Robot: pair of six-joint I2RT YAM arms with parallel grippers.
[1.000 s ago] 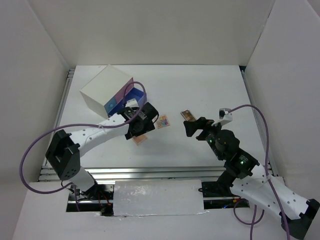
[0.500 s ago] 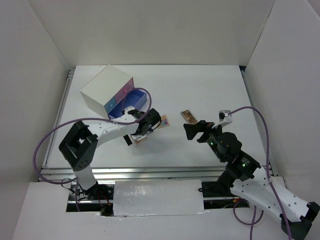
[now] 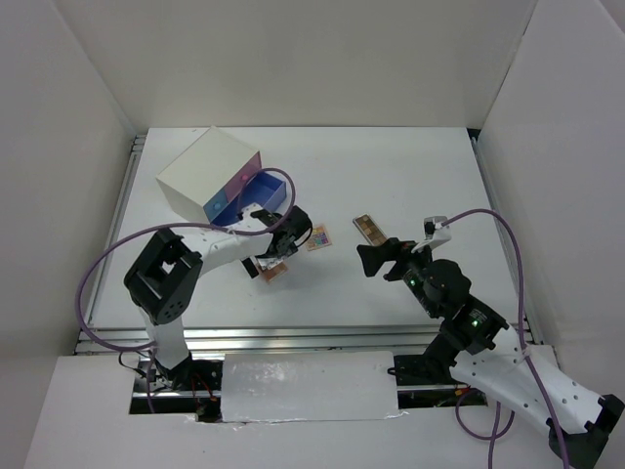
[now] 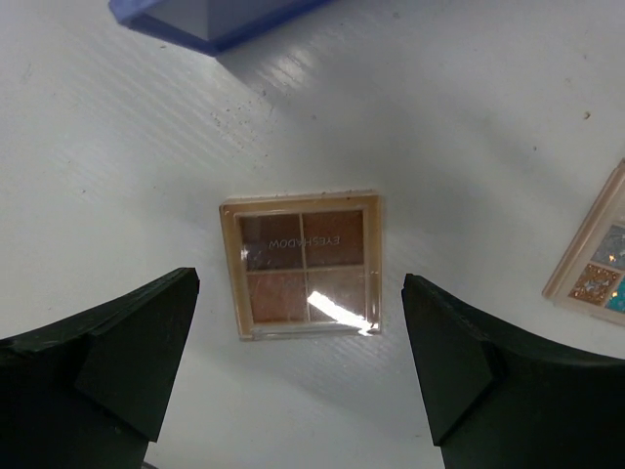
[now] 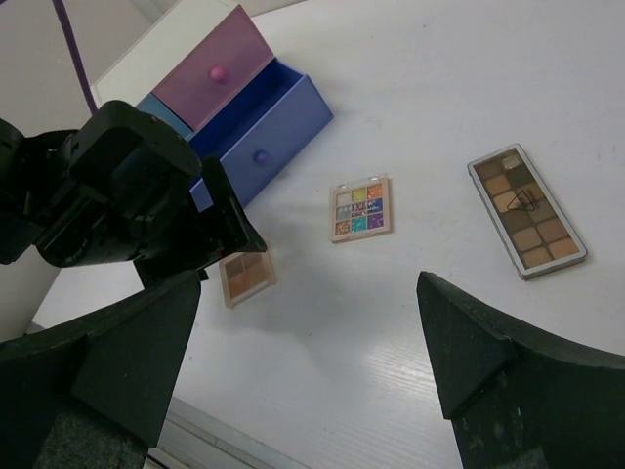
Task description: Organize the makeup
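A small square brown eyeshadow palette (image 4: 303,264) lies flat on the white table, also seen in the top view (image 3: 274,272) and the right wrist view (image 5: 245,277). My left gripper (image 4: 303,366) hovers open just above it, one finger on each side, holding nothing; it shows in the top view (image 3: 277,248). A square multicolour palette (image 3: 318,237) (image 5: 360,207) and a long brown palette (image 3: 368,228) (image 5: 525,210) lie to the right. My right gripper (image 3: 377,253) (image 5: 312,362) is open and empty, above the table near the long palette. Lipsticks, bottle and tube are out of view.
A white box (image 3: 207,174) stands at the back left with a pink drawer (image 5: 210,68) shut and a blue drawer (image 5: 259,127) pulled open toward the palettes. The blue drawer's corner (image 4: 215,20) is just beyond the brown palette. White walls enclose the table.
The left arm's elbow has swung right and in toward the table; its gripper stays over the brown palette. The right arm has barely shifted. The palettes have not moved.
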